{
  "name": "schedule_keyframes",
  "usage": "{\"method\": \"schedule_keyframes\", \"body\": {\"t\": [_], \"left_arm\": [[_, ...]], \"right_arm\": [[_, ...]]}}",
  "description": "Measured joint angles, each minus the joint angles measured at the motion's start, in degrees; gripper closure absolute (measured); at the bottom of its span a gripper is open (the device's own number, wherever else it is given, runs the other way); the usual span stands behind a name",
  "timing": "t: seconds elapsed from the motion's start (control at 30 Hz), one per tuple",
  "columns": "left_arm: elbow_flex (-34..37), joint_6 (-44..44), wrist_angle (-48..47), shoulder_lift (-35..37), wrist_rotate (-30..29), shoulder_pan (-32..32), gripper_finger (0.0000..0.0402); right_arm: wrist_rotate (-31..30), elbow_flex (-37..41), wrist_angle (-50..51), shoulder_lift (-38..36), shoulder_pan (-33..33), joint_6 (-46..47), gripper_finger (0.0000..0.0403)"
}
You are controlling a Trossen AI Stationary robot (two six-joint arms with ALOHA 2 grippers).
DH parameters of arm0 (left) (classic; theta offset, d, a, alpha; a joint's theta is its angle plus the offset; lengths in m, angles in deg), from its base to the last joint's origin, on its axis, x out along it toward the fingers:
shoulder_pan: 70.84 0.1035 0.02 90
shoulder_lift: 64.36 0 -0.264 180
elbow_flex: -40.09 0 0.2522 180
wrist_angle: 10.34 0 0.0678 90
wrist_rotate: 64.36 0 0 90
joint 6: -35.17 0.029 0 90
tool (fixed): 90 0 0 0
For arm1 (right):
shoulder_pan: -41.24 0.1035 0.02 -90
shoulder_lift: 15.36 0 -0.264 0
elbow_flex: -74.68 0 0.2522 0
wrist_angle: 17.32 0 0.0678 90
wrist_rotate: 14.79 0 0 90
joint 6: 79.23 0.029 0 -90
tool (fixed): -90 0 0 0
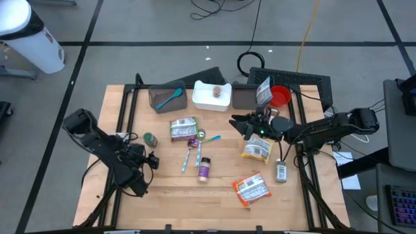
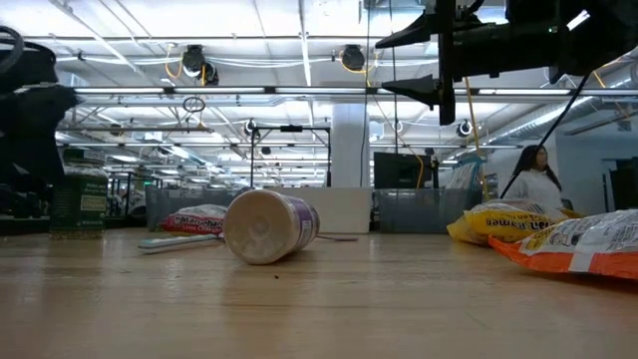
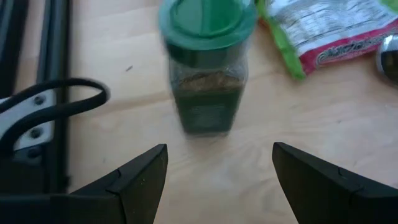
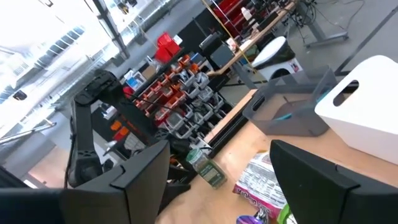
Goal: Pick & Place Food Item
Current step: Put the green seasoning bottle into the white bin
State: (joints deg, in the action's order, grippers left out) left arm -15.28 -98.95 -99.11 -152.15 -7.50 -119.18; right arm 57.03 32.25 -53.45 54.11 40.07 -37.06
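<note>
While both arms hang over the wooden desk (image 1: pixel 214 188), nothing is held by either. The left tool (image 1: pixel 155 160) is seen low at the 9 o'clock side of the desk, its fingers (image 3: pixel 140 180) spread apart with bare wood between them. Just ahead of it stands a green-lidded spice jar (image 3: pixel 207 68), upright and untouched; a green-and-red food packet (image 1: pixel 183 128) lies beyond the jar toward 12 o'clock.

The right tool (image 1: pixel 235 123) is raised above the desk at about 2 o'clock, fingers apart and empty. A yellow snack bag (image 1: pixel 256 149) lies directly below the right arm, toward 4 o'clock of the tool. An orange snack bag (image 1: pixel 251 189) lies flat near 5 o'clock of the desk. A purple-labelled bottle (image 1: pixel 204 169) lies on its side near the centre, beside a blue-handled spoon (image 1: pixel 190 155).

Along the 12 o'clock edge a grey bin (image 1: pixel 167 97), a white bin (image 1: pixel 212 95) and a red bowl (image 1: pixel 279 95) are noted. A person (image 2: pixel 533 179) is seen in the room behind.
</note>
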Motion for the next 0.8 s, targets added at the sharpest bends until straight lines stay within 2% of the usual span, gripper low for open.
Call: {"method": "schedule_keyframes", "body": {"t": [0.33, 0.5, 0.8], "left_arm": [[0.00, -1.10, 0.57, -6.56, -1.03, 3.92, 0.0105], [0.91, -0.35, 6.21, -6.85, -5.82, 7.20, 0.0105], [4.77, -0.13, 8.08, -6.84, -6.05, 15.13, 0.0105]], "right_arm": [[0.20, -0.02, 3.19, 0.00, 0.00, -4.85, 0.0133], [0.30, -0.02, 3.19, 0.00, 0.00, -5.35, 0.0133], [2.21, -0.02, 3.45, 0.00, 0.04, -5.38, 0.0133]]}}
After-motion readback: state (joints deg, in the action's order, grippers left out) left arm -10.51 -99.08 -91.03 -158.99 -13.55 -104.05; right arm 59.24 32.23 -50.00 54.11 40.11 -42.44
